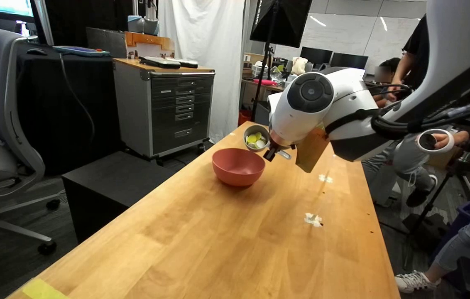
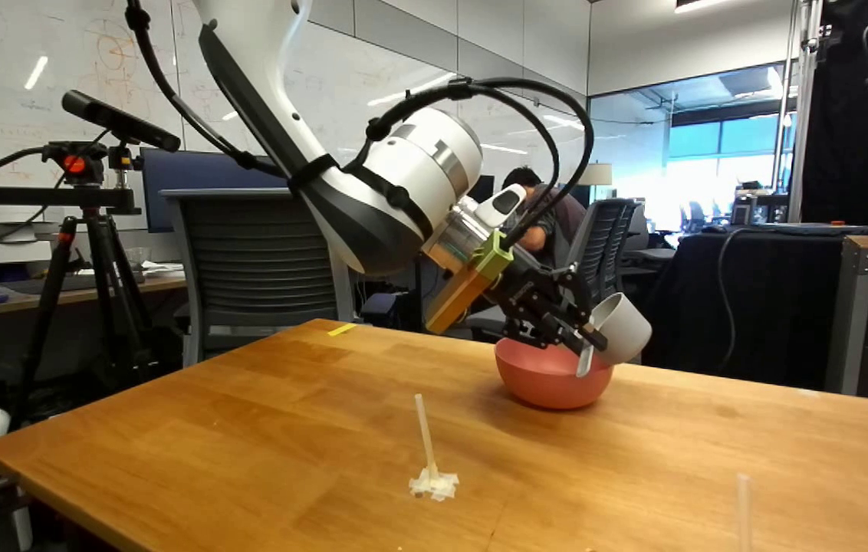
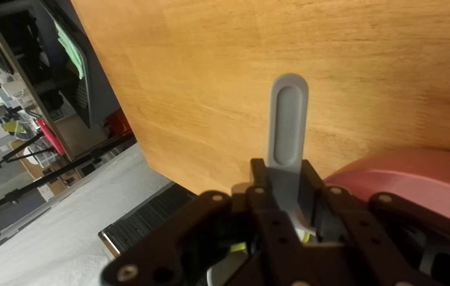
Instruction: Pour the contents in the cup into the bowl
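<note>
My gripper (image 1: 271,154) is shut on the flat handle (image 3: 287,123) of the grey cup (image 2: 624,333). The cup is tilted, off the table, near the bowl's rim; its opening faces an exterior view, where its inner wall (image 1: 252,130) shows. The contents (image 1: 255,140), yellow-green and pale pieces, lie inside the cup; a sliver of them (image 3: 305,237) shows between the fingers in the wrist view. The pinkish-red bowl (image 1: 238,170) stands upright on the table and also shows in the wrist view (image 3: 419,171). No pieces show in its visible inside. The gripper hides much of the cup in the wrist view.
The wooden table (image 1: 235,249) carries a thin pale stick (image 2: 424,433) taped upright, and another stick (image 2: 744,510) stands near the front. Tape patches (image 1: 313,219) mark the surface. A black box (image 1: 106,174) and a drawer cabinet (image 1: 181,108) stand beyond the table edge.
</note>
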`<state>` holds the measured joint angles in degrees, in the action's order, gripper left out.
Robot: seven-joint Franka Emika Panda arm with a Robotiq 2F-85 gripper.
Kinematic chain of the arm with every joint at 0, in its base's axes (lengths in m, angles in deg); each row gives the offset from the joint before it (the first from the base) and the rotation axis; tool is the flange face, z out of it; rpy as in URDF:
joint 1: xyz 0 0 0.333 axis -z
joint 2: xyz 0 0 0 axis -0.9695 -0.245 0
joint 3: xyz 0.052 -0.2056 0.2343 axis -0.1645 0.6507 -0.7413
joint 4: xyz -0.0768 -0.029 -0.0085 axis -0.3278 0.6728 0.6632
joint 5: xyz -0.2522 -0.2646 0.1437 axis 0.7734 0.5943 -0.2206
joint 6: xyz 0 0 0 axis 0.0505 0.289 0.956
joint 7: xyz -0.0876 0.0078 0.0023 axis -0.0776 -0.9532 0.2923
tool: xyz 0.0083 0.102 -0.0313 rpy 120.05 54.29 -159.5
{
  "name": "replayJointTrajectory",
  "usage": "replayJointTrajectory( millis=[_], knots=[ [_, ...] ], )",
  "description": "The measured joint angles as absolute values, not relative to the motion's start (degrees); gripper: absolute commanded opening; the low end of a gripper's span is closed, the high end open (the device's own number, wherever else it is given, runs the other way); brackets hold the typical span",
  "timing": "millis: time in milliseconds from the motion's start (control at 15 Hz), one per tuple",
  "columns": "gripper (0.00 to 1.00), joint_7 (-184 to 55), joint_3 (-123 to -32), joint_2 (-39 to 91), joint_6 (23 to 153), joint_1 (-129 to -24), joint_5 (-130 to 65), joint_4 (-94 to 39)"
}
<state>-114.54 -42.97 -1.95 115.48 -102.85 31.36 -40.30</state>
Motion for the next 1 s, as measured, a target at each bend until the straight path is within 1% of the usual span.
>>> replayJointTrajectory(
  millis=[533,1000],
  knots=[
    [0.12,-126.23,-38.42,-4.66,115.43,-106.57,41.73,-38.07],
    [0.12,-132.92,-37.22,-5.85,115.03,-107.4,50.44,-36.57]
  ],
)
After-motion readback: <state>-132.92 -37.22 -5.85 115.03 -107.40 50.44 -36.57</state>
